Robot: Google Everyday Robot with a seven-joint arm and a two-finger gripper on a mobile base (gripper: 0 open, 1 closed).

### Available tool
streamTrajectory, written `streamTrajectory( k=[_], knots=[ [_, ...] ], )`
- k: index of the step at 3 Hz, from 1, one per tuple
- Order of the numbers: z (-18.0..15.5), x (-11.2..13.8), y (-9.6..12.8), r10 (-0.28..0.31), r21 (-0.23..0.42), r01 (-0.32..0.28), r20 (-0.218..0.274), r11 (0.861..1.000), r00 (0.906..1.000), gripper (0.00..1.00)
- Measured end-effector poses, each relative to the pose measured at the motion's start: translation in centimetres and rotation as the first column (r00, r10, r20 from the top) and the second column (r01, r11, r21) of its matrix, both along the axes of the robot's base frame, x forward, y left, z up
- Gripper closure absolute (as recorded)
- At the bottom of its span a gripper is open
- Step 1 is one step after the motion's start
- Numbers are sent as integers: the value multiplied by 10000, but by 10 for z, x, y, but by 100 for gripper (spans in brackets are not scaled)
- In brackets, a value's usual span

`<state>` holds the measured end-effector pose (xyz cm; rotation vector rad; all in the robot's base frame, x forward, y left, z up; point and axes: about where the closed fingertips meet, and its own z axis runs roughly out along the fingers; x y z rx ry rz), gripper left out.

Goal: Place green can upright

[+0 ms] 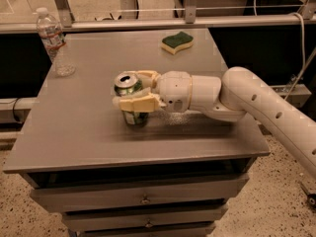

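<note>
The green can (132, 115) stands upright on the grey table (79, 132), near the middle toward the front, its silver pull-tab top facing up. My gripper (134, 90) reaches in from the right on a white arm (256, 105). Its cream fingers (137, 103) are opening on both sides of the can's upper part. The near finger hides the middle of the can; the base shows below it, resting on the table.
A clear plastic water bottle (53, 42) stands at the table's back left corner. A green-and-yellow sponge (177, 42) lies at the back right. A metal rail (148, 23) runs behind the table. Drawers (143, 199) sit under the tabletop.
</note>
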<state>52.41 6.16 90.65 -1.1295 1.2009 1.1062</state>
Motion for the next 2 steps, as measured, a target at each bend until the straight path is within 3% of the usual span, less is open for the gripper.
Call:
streamTrajectory(
  k=[1,2],
  knots=[
    [-7,-2,-4,-21,-127,19,-131,9999,9999,6],
    [-14,-7,-20,-139,-594,122,-275,9982,9995,0]
  ],
)
